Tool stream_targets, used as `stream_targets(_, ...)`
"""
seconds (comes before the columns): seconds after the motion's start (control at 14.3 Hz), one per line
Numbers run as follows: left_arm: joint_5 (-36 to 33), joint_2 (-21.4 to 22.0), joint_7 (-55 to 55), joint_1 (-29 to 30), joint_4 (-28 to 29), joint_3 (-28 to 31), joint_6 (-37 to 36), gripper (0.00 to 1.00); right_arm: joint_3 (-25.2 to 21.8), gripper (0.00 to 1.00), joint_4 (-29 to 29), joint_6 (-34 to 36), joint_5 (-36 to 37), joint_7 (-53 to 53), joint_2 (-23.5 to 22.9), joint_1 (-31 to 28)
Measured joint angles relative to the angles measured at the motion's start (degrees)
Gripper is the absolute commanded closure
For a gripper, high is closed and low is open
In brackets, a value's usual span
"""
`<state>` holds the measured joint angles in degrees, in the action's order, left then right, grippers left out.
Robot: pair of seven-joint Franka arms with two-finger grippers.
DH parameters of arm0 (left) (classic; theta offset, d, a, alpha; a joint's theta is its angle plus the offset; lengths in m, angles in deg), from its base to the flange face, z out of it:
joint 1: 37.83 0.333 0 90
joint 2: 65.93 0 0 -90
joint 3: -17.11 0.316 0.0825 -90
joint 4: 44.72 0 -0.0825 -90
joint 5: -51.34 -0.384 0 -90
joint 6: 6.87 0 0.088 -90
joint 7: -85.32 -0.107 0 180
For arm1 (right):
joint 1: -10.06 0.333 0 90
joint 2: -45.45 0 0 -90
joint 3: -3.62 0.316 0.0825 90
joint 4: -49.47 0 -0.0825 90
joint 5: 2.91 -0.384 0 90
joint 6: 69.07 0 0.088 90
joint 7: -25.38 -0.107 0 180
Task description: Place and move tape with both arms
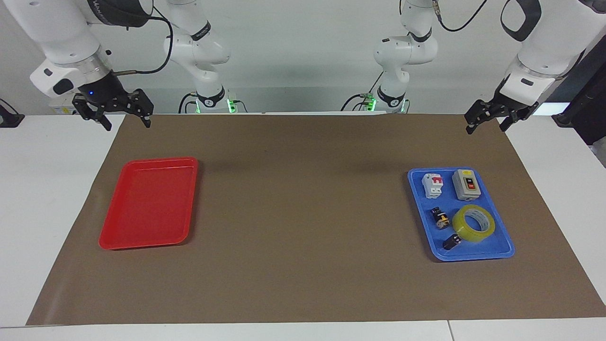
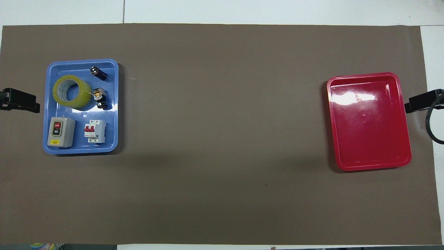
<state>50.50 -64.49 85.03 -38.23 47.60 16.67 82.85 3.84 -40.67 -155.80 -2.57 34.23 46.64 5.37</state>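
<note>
Brown mat (image 1: pixel 303 227) is covering most of the white surface (image 1: pixel 47 189), filling the frame in both views; plain pale wall is running along the top of the facing view.

Both arms are sitting high and out at the upper corners of the facing view. Left arm (image 1: pixel 544 47) is coming in at the upper right, its left claw (image 1: pixel 490 118) hanging wide and empty over the mat's upper right corner. Right arm (image 1: pixel 61 42) is at the upper left, right claw (image 1: pixel 113 111) also wide, empty, over the mat's upper left corner. Likely parked wide to keep the work area unobstructed before the first reach.

Red tray (image 1: pixel 149 203) is lying empty at mid left of the facing view, on the right arm's side. Probably the drop target.

Blue tray (image 1: pixel 473 255) is lying at lower right of the facing view, on the left arm's side, holding the parts.

In it: grey switch box (image 1: pixel 466 184) and white breaker (image 1: pixel 433 184) in the upper half. The tape (image 1: pixel 473 223) is lying flat in the lower half, core facing up, so a top-down pinch on the ring wall looks workable. Two small parts, one black-and-yellow and one black, are sitting just beside it, tight clearance on that side.

Task not started; tape untouched.
</note>
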Motion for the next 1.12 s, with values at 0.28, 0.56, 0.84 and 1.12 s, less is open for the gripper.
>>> stream_targets(0.28, 0.1, -0.4, 0.0, 0.0, -0.3, 0.0, 1.1, 0.00, 0.0, 0.00, 0.0, 0.0, 0.0, 0.0, 0.0, 0.0)
stream_targets(0.56, 0.8, -5.4, -0.1, 2.3, -1.9, 0.2, 4.3, 0.00, 0.0, 0.00, 0.0, 0.0, 0.0, 0.0, 0.0, 0.0)
stream_targets(0.84, 1.5, -13.7, -1.5, 5.6, -2.4, 0.3, 13.3, 0.00, 0.0, 0.00, 0.0, 0.0, 0.0, 0.0, 0.0, 0.0)
stream_targets(1.12, 2.1, -20.6, -3.2, 7.8, -2.6, 0.3, 22.1, 0.00, 0.0, 0.00, 0.0, 0.0, 0.0, 0.0, 0.0, 0.0)
